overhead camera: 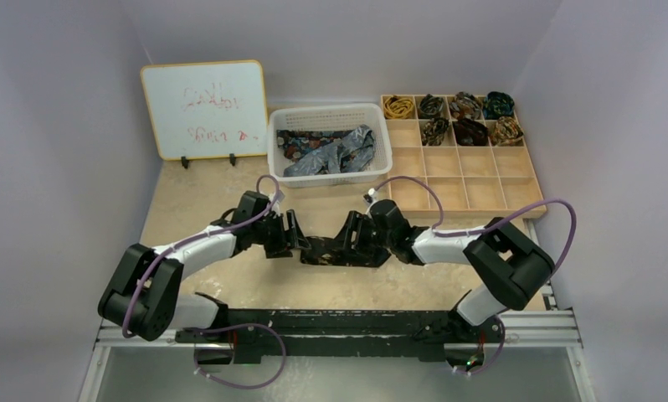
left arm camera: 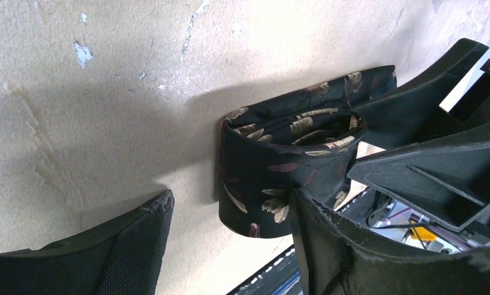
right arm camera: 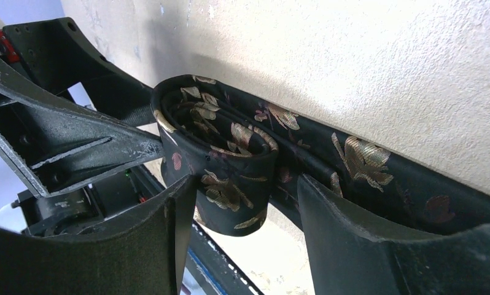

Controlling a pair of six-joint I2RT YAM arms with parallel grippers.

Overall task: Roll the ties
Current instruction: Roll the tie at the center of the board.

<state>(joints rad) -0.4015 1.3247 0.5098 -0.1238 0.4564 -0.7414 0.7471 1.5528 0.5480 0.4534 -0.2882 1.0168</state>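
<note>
One dark tie point(overhead camera: 321, 250) with gold leaf motifs lies mid-table, partly rolled into a coil point(left arm camera: 273, 178) that stands on its edge. My left gripper point(left arm camera: 230, 200) is open. Its right finger point(left arm camera: 334, 246) touches the coil, and its left finger point(left arm camera: 132, 246) stands well apart from it. My right gripper point(right arm camera: 245, 184) is open around the same coil point(right arm camera: 230, 172) from the other side, with a gap at its right finger point(right arm camera: 353, 246). The unrolled tail point(right arm camera: 365, 163) runs along the table past that finger. In the top view the left gripper point(overhead camera: 293, 239) and the right gripper point(overhead camera: 349, 243) face each other across the tie.
A white basket point(overhead camera: 274, 142) at the back centre holds several loose ties point(overhead camera: 331, 151). A wooden compartment tray point(overhead camera: 481, 188) at the back right has rolled ties point(overhead camera: 469, 106) in its far cells. A whiteboard point(overhead camera: 203, 109) stands at the back left. Purple cables point(overhead camera: 557, 222) loop over both arms.
</note>
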